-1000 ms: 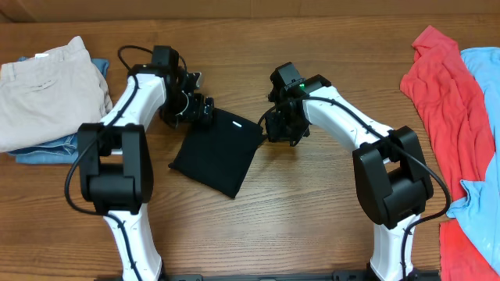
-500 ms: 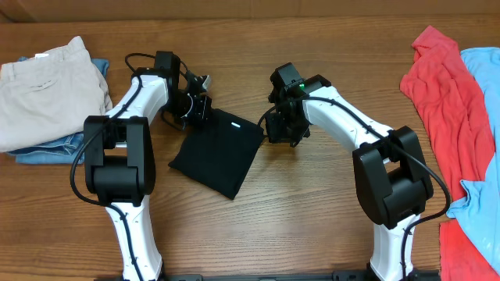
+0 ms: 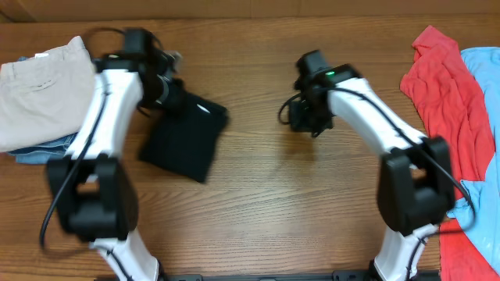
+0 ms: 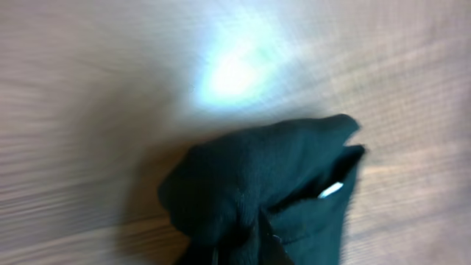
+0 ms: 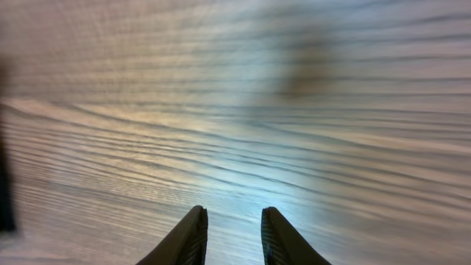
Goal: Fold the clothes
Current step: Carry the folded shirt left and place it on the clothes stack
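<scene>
My left tool (image 3: 173,95): clenched on the upper corner of the shirt (image 3: 183,140). In my left wrist view the black cloth is bunched up right at the bottom edge, and I cannot make out my own fingers there.
My right tool (image 5: 232,239): released, with a narrow gap between the two fingers (image 5: 193,237) and nothing in it. It hangs over bare wood, well apart from the shirt.
Shirt: black, folded to a compact shape. It hangs tilted from my left tool, above the bench (image 3: 258,211), left of the middle and close to my left arm.
Label (image 4: 331,190): small and white, near the right edge of the cloth in the left wrist view.
Left end of bench: beige trousers (image 3: 43,86) lie on top of blue denim (image 3: 39,156). They are near the shirt but not touching it.
Right end of bench: a red garment (image 3: 437,86) and a light blue garment (image 3: 484,117) lie against each other, well apart from the shirt.
Sharpness: my left arm is blurred in the overhead view.
</scene>
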### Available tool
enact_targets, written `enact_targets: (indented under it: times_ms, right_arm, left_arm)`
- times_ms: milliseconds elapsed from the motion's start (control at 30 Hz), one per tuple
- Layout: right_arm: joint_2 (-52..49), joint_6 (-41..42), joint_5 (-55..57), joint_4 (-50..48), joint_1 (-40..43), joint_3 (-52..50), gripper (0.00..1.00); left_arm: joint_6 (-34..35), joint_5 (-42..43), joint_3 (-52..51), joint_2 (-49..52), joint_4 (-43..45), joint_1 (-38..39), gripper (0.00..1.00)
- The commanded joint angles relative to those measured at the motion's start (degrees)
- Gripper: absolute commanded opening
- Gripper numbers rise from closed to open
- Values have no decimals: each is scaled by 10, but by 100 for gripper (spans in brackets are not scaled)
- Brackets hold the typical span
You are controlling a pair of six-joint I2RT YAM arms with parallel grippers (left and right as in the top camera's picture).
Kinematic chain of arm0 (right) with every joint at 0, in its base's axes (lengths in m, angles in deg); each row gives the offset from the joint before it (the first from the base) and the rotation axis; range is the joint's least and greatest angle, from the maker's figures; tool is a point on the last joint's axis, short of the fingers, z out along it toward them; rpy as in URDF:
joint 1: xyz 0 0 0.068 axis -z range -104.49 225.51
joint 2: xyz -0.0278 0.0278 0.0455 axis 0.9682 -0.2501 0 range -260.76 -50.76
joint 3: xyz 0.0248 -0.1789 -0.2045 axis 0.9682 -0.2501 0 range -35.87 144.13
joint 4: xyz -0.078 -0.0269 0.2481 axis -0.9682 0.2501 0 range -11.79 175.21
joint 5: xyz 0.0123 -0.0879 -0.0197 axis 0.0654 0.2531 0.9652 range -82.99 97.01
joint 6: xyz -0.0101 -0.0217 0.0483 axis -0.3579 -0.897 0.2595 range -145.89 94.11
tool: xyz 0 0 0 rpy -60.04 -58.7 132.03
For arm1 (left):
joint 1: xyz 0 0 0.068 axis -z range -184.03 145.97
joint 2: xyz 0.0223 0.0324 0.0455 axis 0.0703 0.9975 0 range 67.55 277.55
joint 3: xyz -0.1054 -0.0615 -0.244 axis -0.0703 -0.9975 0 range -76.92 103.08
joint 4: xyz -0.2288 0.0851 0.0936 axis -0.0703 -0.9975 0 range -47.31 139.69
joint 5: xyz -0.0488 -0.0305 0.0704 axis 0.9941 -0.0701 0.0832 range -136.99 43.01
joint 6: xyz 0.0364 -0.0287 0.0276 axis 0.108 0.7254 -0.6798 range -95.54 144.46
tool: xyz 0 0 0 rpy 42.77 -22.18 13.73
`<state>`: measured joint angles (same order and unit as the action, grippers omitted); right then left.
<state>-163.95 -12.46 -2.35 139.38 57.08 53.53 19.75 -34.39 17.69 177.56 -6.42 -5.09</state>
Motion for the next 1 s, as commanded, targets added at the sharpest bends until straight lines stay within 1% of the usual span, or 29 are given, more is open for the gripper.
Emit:
enact_targets:
  times_ms: [0, 167, 267, 567, 633, 833, 967]
  right_arm:
    - [71, -2, 15, 7, 23, 23, 28]
    - [101, -4, 19, 30, 49, 23, 28]
    - [103, -4, 19, 41, 56, 23, 28]
    - [103, -4, 19, 50, 58, 22, 28]
    - [103, -4, 19, 52, 58, 22, 28]
    - [103, -4, 19, 52, 58, 22, 28]
    - [103, -4, 18, 52, 58, 22, 28]
  left_arm:
    - [-9, -104, 21, -83, 3, -32, 4]
    - [-9, -198, 24, -139, 12, -69, 4]
    - [-10, -223, 24, -152, 33, -92, 4]
    - [-11, -215, 27, -152, 92, -163, 3]
    - [-11, -213, 27, -152, 107, -175, 4]
    - [-11, -149, 27, -137, 154, -215, 4]
    - [-11, -142, 27, -116, 172, -232, 4]
